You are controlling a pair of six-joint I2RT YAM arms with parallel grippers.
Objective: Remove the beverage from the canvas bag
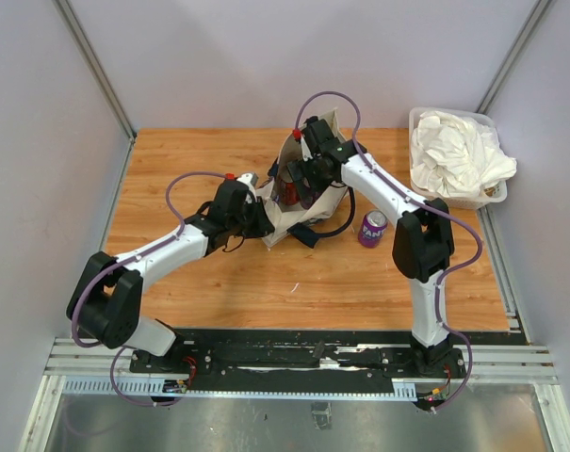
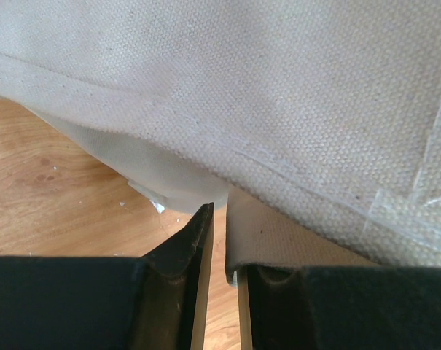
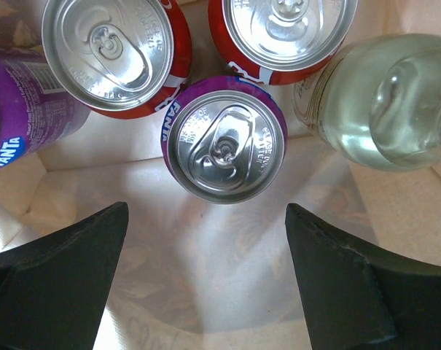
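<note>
While the left tool (image 2: 220, 219), nearly closed, pinches a fold of the canvas bag (image 2: 278, 95), the right tool (image 3: 205, 219) hangs wide open and empty inside it, straight above the purple can (image 3: 224, 138), which stands upright with its lid facing the gap between the jaws.

Coarse, matt canvas bag (image 2: 278, 95); purple can (image 3: 227, 142) with shiny metal top; smooth wooden table (image 1: 266, 282).

cans (image 3: 226, 138), perhaps a bottle (image 3: 380, 102), in canvas bag (image 1: 283, 224); lone can (image 1: 372, 228) right
</note>
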